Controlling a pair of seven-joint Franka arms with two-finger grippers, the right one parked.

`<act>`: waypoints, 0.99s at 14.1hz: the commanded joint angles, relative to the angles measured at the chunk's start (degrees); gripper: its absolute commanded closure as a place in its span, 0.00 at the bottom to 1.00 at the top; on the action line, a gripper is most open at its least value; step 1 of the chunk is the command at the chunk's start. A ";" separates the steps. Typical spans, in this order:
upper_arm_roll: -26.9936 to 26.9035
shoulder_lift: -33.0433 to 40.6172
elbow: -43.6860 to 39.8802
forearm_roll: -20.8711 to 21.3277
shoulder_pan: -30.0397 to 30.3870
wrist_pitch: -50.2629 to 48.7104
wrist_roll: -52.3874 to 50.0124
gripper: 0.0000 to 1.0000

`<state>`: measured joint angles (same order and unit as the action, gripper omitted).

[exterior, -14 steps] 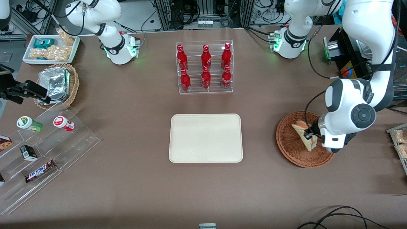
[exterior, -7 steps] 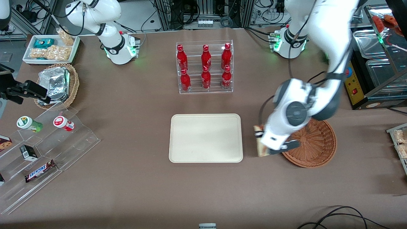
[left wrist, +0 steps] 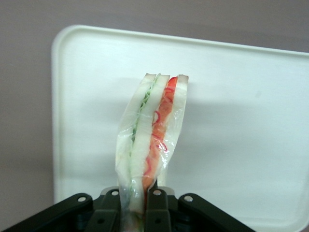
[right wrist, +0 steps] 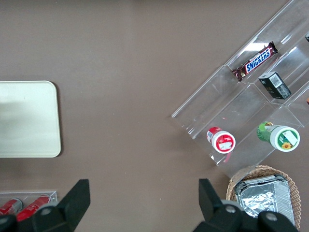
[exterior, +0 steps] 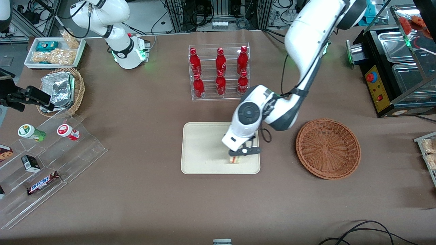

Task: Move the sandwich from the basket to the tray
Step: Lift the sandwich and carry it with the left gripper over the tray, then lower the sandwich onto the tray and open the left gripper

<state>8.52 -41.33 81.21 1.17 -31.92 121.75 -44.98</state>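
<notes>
The gripper [exterior: 237,156] hangs over the cream tray [exterior: 204,143], pinching the clear-wrapped wedge sandwich [left wrist: 152,135] by 1 end between its 2 fingers. The reddish-brown wicker basket [exterior: 328,148] sits on the brown bench [exterior: 136,204] beside the tray.

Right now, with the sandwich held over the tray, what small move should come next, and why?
Probably lower a little, then open. The tool is shut on the sandwich above the tray, and the basket is already empty. Whether the sandwich touches the tray cannot be told, so ease down before letting go.
</notes>
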 commanded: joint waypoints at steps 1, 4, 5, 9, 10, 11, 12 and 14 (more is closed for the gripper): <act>-1.05 -5.06 -7.90 3.29 -3.40 -1.25 -5.97 0.94; -0.79 -7.70 -10.28 6.74 -3.68 -1.08 -11.52 0.93; -0.61 -8.50 -10.55 6.66 -3.68 -0.73 -12.23 0.93; -0.08 -8.77 -10.46 6.22 -3.68 0.94 -12.59 0.41; 0.00 -8.24 -10.11 6.22 -3.68 0.86 -12.68 0.00; -0.08 -6.85 -10.02 6.13 -3.68 0.33 -12.68 0.00; -0.08 -4.92 -9.06 6.13 -3.59 -0.54 -12.68 0.00; -0.17 1.22 -6.78 6.22 -2.89 -4.40 -12.50 0.00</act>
<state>8.71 -46.88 71.49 6.73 -34.97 121.15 -56.24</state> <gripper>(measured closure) 0.419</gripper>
